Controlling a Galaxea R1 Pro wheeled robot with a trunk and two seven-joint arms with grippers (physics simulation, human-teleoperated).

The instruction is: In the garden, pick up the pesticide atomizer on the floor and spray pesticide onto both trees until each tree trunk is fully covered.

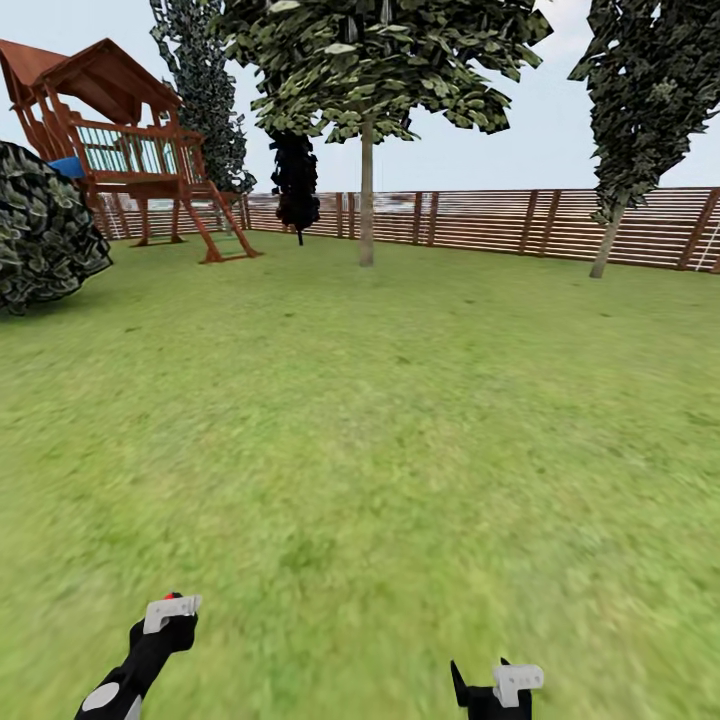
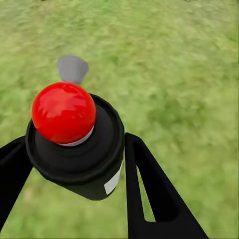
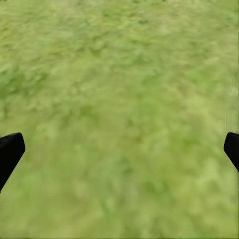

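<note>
The left gripper is clamping the atomizer between its jaws: in the left wrist view a black finger is pressing against one side of the black can and the other finger is bearing on the opposite side. The can is sitting upright between the jaws, its red cap pointing toward the camera, with a white label patch showing on its lower wall. A small grey shape is showing right behind the cap; what it is cannot be told. In the head view the left gripper is hanging low over the lawn, with a red speck showing just above its white bracket. The right gripper is standing with its jaws wide apart, nothing between them but grass, the two black fingertips showing at opposite edges of the right wrist view. In the head view the right gripper is also hanging low over the lawn. Far ahead of both sets of jaws, a tree with a pale trunk is standing before the fence, and a second tree is standing well to the right of it. A wooden playset and a bush are lying far ahead of the left jaws. A slim black-leaved tree is standing between the playset and the first tree.
</note>
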